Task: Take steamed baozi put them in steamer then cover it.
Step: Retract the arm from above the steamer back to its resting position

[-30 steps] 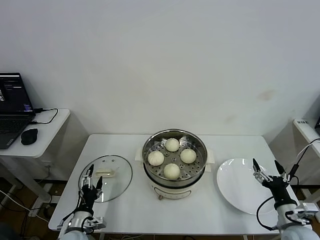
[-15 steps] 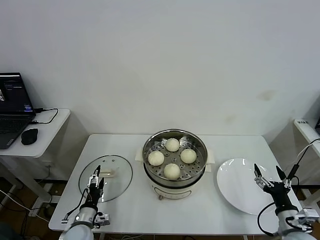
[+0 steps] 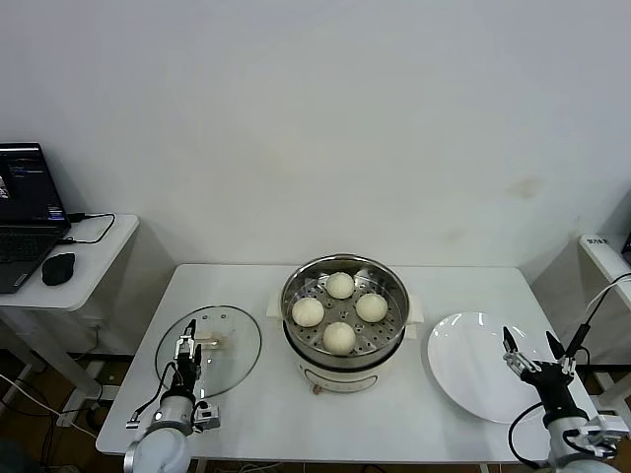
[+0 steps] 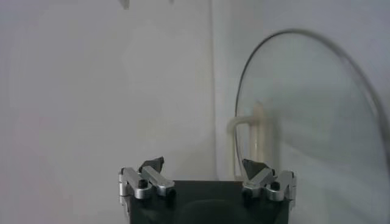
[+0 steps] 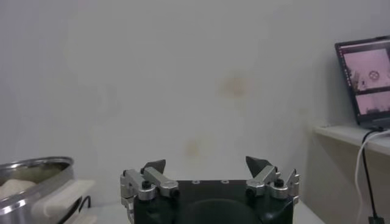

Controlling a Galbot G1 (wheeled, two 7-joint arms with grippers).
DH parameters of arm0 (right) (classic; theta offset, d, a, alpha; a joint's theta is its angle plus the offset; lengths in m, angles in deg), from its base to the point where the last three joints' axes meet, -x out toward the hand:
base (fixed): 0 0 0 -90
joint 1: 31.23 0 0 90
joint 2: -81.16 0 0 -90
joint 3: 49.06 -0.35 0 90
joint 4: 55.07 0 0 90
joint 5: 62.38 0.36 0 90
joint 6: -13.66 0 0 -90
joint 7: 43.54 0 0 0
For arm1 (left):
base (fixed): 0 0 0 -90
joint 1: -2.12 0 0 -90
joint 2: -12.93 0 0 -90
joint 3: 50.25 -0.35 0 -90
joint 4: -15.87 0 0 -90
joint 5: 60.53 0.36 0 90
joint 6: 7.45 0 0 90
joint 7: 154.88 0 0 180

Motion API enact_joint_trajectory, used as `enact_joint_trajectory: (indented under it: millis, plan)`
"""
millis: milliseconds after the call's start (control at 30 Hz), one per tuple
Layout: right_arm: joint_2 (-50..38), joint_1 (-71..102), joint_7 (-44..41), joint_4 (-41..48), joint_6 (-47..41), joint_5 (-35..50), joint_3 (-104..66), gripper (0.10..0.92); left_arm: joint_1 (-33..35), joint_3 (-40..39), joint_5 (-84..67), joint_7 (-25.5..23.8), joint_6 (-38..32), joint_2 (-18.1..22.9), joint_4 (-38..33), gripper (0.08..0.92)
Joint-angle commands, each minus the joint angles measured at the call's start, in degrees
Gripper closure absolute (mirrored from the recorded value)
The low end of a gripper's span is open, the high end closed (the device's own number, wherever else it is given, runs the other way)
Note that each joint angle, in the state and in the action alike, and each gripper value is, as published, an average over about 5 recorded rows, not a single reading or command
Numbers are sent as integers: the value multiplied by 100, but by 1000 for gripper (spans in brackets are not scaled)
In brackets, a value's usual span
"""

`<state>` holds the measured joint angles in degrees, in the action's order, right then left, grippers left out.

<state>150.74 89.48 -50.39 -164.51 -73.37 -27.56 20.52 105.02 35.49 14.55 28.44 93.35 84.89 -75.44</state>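
Observation:
The steamer (image 3: pixel 342 357), a shiny steel pot on a cream base, stands mid-table with several white baozi (image 3: pixel 339 337) on its perforated tray. Its rim (image 5: pixel 27 167) and one baozi (image 5: pixel 13 187) also show in the right wrist view. The clear glass lid (image 3: pixel 232 360) lies flat to the steamer's left, cream handle (image 3: pixel 210 341) up. My left gripper (image 3: pixel 187 347) is open just above the lid's near-left part; the left wrist view shows lid (image 4: pixel 311 122) and handle (image 4: pixel 253 137) beyond the open gripper (image 4: pixel 203 164). My right gripper (image 3: pixel 528 345) is open and empty by the plate's right edge, also seen open (image 5: pixel 206 163).
An empty white plate (image 3: pixel 468 370) lies right of the steamer. The white table (image 3: pixel 256 414) stretches beyond both grippers. A side table at far left carries a laptop (image 3: pixel 25 212) and a mouse (image 3: pixel 57 266). A shelf edge (image 3: pixel 603 258) sits at far right.
The left gripper has shifted slightly right and inward over the lid. The right gripper has drawn back toward the table's front edge. Both stayed open.

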Motion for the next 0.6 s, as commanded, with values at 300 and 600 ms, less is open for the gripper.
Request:
enact_joint_trajectory:
  millis: [300, 600]
  plan:
    - [38, 27, -8, 57, 22, -19, -24, 203, -387, -103, -31, -52, 277, 82, 328, 177]
    - [81, 28, -28, 132, 59, -75, -9, 203, -547, -170, -109, 74, 323, 194, 578, 177]
